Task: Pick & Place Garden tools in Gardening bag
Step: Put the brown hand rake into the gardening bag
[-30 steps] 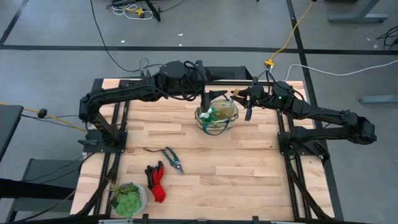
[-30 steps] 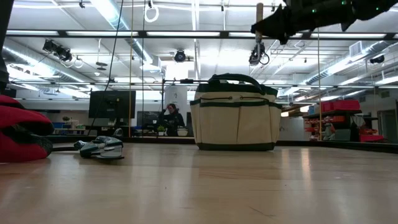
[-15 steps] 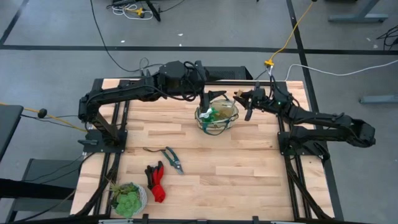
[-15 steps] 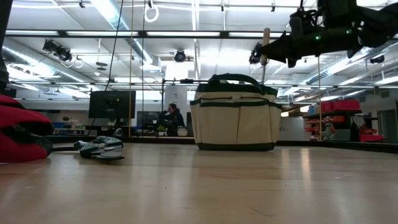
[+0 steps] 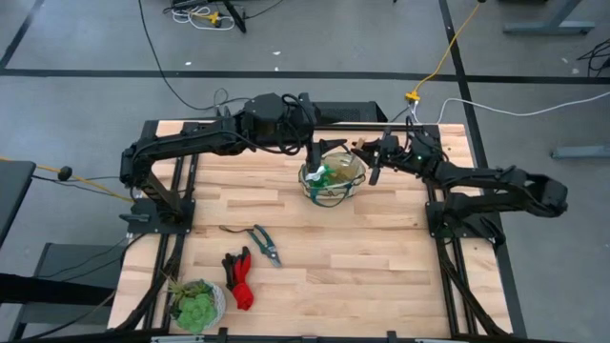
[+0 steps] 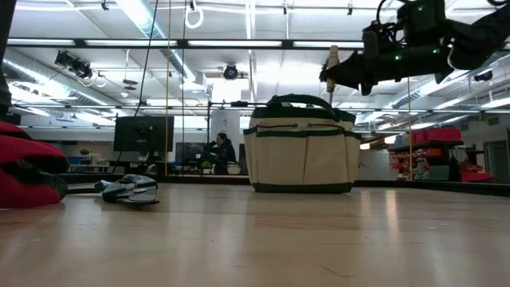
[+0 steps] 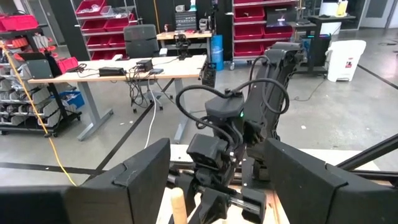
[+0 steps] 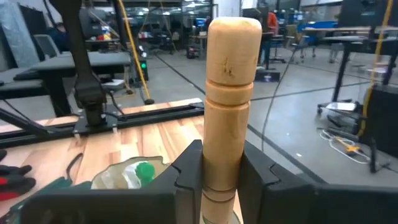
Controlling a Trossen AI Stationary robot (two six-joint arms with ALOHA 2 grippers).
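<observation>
The tan gardening bag (image 5: 333,179) with dark green trim stands on the table's far middle, and it also shows in the low view (image 6: 301,147). A green piece (image 8: 144,169) lies inside it. My right gripper (image 5: 373,158) is just right of the bag and above its rim, shut on a hand fork's wooden handle (image 6: 334,59). The fork's metal end is hidden. My left gripper (image 5: 315,151) hangs open and empty by the bag's far left rim, its fingers (image 7: 146,177) wide apart. The pruning shears (image 5: 265,243) and the red-and-black gloves (image 5: 238,277) lie on the table's near left. My right gripper pinches the fork's wooden handle (image 8: 229,146) between its two fingers (image 8: 187,169), below the handle's rounded free end. The fingers come level from the table's right side and lie across the handle. The handle stands upright, lifted clear, above the bag's right rim.
A leafy green plant in a pale pot (image 5: 197,305) stands at the near left corner. The arms' dark frames (image 5: 152,205) stand at both table sides. Bare wood lies between the bag and the near edge (image 5: 362,276). A person (image 6: 217,151) sits in the room behind.
My right gripper has gone down and toward the table's left, toward the bag, carrying the fork with its handle upright. It now stands over the bag's right rim.
</observation>
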